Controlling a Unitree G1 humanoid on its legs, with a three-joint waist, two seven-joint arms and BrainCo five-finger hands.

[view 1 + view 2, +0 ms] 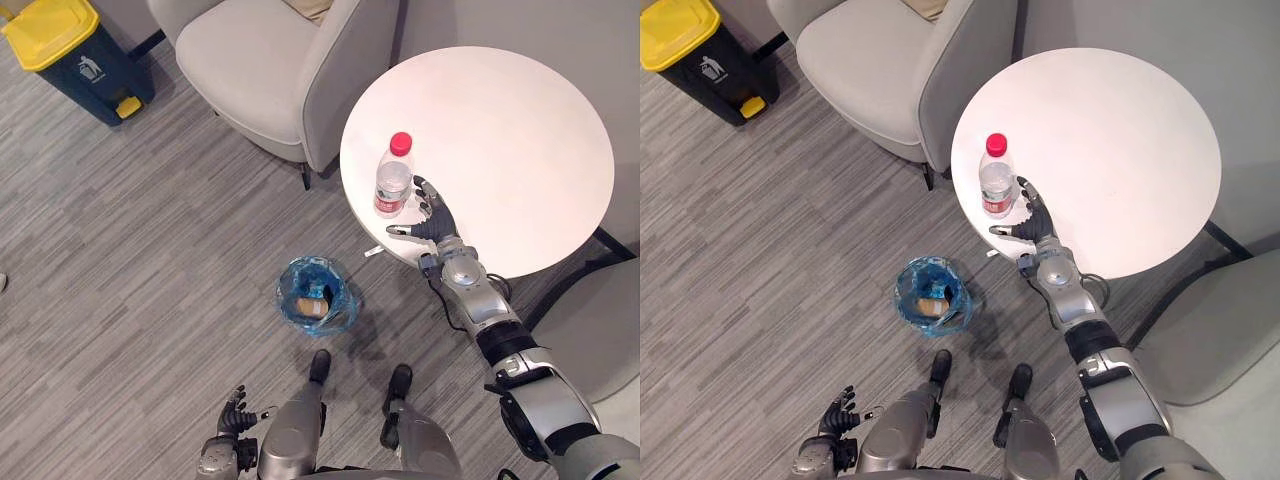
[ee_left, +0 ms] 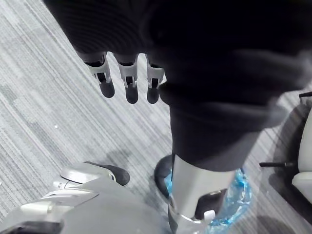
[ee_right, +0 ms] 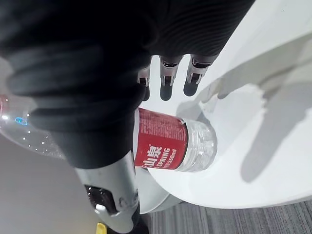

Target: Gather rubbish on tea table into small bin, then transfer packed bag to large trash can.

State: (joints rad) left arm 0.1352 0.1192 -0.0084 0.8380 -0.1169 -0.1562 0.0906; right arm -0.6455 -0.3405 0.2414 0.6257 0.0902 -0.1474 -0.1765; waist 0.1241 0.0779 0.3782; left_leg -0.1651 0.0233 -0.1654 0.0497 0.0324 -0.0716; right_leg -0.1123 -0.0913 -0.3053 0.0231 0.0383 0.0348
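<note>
The round white tea table point(image 1: 520, 120) stands at 2 o'clock. The yellow-lidded large trash can point(image 1: 70, 55) is well apart at 10 o'clock. The blue-lined small bin point(image 1: 340, 300) sits on the floor at the table's 7 o'clock and holds rubbish. The water bottle point(image 1: 394, 180) stands upright near the table's 8 o'clock edge. The right hand point(image 1: 435, 215) is just beside the bottle at 4 o'clock, fingers spread. The left hand point(image 1: 232, 415) hangs low, fingers relaxed and holding nothing.

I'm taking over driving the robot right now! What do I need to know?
Right hand: open beside the bottle standing on the white table, not gripping.
Left hand: open, low at the robot's side, empty.
Done: some rubbish lies in the blue-bagged small bin on the floor.
To do: bottle into bin, then bag to the yellow-lidded trash can.
</note>
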